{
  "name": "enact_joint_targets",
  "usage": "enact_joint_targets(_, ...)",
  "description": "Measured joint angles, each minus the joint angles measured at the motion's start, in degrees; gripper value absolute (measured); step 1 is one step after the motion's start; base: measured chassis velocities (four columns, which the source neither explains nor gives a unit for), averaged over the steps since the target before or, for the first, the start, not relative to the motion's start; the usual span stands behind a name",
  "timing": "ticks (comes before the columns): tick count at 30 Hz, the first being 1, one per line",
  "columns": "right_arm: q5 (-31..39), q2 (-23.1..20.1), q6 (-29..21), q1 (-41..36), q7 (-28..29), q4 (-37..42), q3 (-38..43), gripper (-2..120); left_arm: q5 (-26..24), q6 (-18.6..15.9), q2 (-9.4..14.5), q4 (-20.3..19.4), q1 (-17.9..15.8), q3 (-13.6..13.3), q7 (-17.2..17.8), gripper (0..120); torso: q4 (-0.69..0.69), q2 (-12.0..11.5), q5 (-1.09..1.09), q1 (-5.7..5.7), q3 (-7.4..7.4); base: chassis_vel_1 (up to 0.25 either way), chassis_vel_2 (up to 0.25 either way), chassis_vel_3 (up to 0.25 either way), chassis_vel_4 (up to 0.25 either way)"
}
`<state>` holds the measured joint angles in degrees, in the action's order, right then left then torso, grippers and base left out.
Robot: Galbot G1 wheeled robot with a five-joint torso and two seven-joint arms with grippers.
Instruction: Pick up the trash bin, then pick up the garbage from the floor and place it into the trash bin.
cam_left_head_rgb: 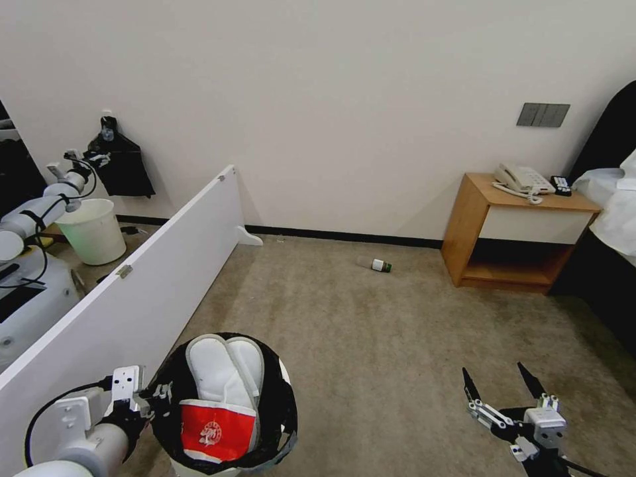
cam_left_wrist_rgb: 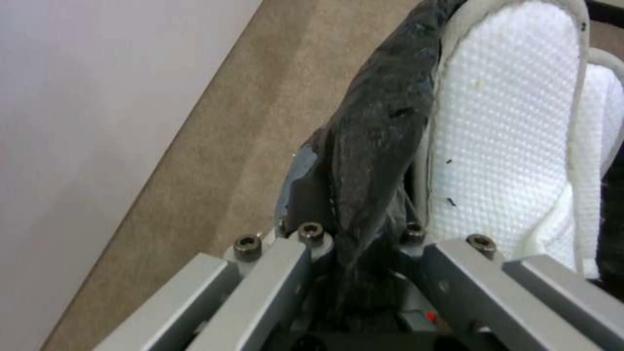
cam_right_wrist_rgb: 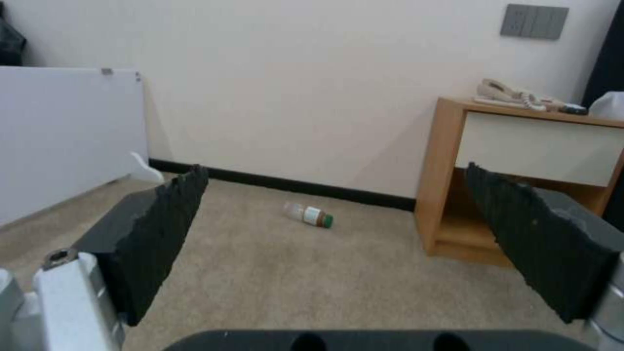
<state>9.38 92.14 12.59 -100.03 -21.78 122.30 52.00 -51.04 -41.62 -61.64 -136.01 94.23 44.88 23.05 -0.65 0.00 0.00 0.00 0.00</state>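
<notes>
The left gripper (cam_left_head_rgb: 154, 397) is clamped on the rim of the bin (cam_left_head_rgb: 228, 404), its jaws pinching the black liner (cam_left_wrist_rgb: 370, 161) where it folds over the edge; the wrist view shows the fold squeezed between the metal fingers (cam_left_wrist_rgb: 280, 273). Gripping there appears to let the robot carry the bin along, low at its left side beside the white panel (cam_left_head_rgb: 132, 291), so that its mouth sits close to wherever garbage turns up. Two slippers (cam_left_head_rgb: 222, 371) stand upright inside against the gripped side of the rim, with a red-and-white packet (cam_left_head_rgb: 215, 430) in front of them, so much of the collecting looks done.

The right gripper (cam_left_head_rgb: 507, 391) hangs low over the floor (cam_left_head_rgb: 371, 351) on the robot's right, jaws spread wide and holding nothing. Its wrist view frames a bottle (cam_right_wrist_rgb: 309, 215) between the two toothed pads (cam_right_wrist_rgb: 163, 229), which suggests the arm is being lined up on that target. The bottle (cam_left_head_rgb: 376, 264) lies on its side on the carpet near the far wall's skirting, between the panel's end and the nightstand (cam_left_head_rgb: 517, 232), well ahead of both grippers. A pale bucket (cam_left_head_rgb: 93, 232) stands beyond the panel, apart from the work.
</notes>
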Motion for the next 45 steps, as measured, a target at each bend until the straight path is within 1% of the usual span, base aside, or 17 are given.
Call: enact_joint_targets(45,0.6,0.0,-0.4,0.5,-0.2,-0.4,0.1,100,0.0,0.0,-0.1,0.3,-0.4,-0.3,0.0,4,0.00,0.0,0.00,0.00,0.00,-0.007,0.008,0.008,-0.008)
